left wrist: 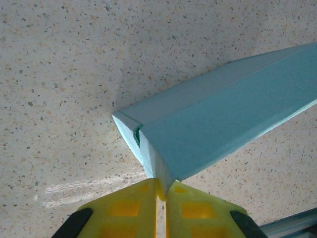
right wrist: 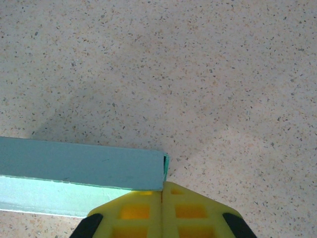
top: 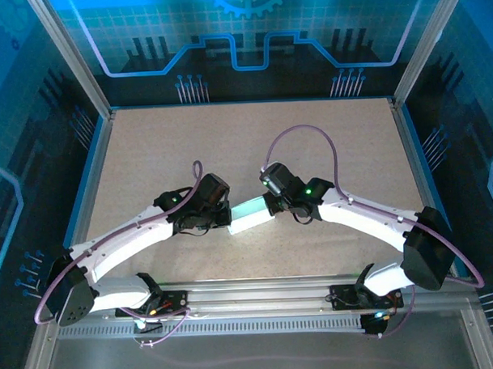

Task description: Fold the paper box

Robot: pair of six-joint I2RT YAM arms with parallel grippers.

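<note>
— Where's the paper box?
— Around the middle of the desk, a bit toward the near edge. It stretches between the two arms, its left end nearer than its right.
— And the left fingers?
— Clenched on the box's lower end corner. The card edge runs down into the seam between them, and the rest of the box slants away up and to the right in that wrist view.
— The right fingers?
— Pressed together too. Their tips meet at the box's end corner and seem to pinch its thin edge; the box runs off to the left.
</note>
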